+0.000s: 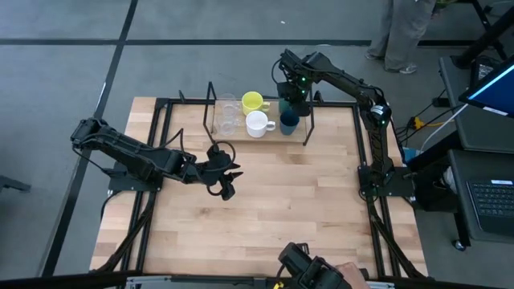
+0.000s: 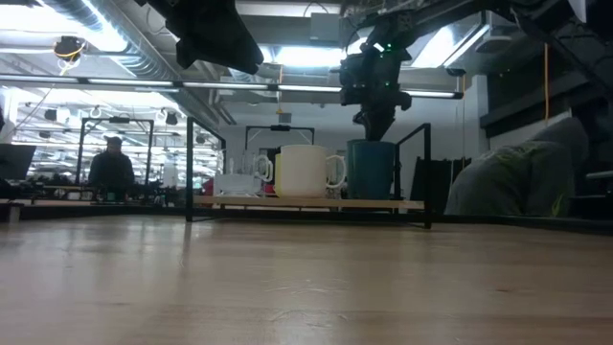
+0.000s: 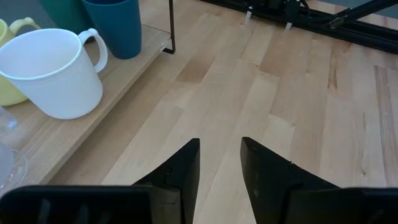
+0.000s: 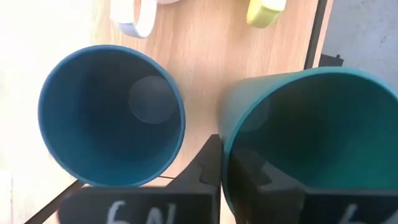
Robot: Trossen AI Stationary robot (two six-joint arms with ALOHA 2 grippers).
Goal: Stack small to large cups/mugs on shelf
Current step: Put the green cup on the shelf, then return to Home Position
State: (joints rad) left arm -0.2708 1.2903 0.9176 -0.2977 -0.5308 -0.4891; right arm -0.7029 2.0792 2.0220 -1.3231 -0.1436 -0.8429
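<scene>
The shelf (image 1: 273, 135) lies near the table's far edge, a black wire frame upright at each end. On it stand two clear glass cups (image 1: 227, 117), a yellow mug (image 1: 253, 102), a white mug (image 1: 257, 124) and a dark blue cup (image 1: 289, 122). The dark green cup (image 4: 311, 143) stands just beyond the blue cup (image 4: 112, 115), under my right gripper (image 1: 293, 95). My left gripper (image 1: 231, 178) hovers open over bare table on the near side of the shelf, touching nothing; in its wrist view the white mug (image 3: 53, 71) and blue cup (image 3: 115, 25) lie ahead. My right gripper (image 4: 230, 163) comes down from above onto the dark green cup's rim (image 4: 231, 134), on the side facing the blue cup. One finger (image 4: 208, 165) lies against the outside of the wall; the other is hidden by the cup. Whether the cup's base is off the shelf cannot be told.
Wide bare wood (image 1: 273, 209) spreads on the near side of the shelf. A black frame (image 1: 369, 160) edges the table. A person stands beyond the far edge (image 1: 397, 36), a hand shows at the near edge (image 1: 349, 277), and another person sits far back (image 2: 113, 165).
</scene>
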